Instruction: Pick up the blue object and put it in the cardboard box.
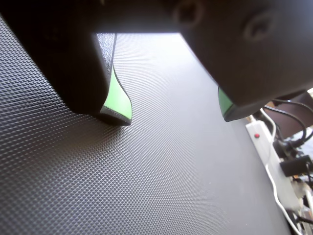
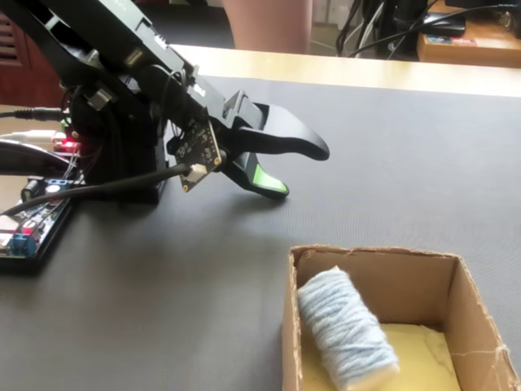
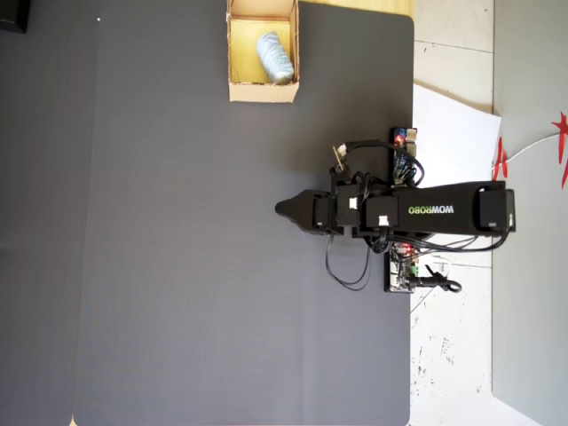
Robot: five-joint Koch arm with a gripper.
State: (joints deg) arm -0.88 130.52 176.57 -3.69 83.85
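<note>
With the blue roll already lying inside the cardboard box, the arm's fingers hang spread and empty just above the dark desk, well apart from both. In the wrist view, bare textured mat shows between the two green-lined fingertips, with nothing pinched there.

Judged from how things lie, the job looks finished: the roll rests against one inner wall of the box, on its yellowish floor, and no blue thing remains on the mat. What is left, if anything, is to park the arm. Doing that well means keeping the fingers wide and drawing straight back toward the base, staying off the mat and clear of the box.

Nothing lies between the fingers and the box in the overhead view; the mat there is bare. Behind the fingers, a loop of cable droops beside the arm's base, close to a small circuit board at the desk edge, and could snag on a fast retreat. A white power strip with cords sits off the mat beyond one fingertip in the wrist view.
</note>
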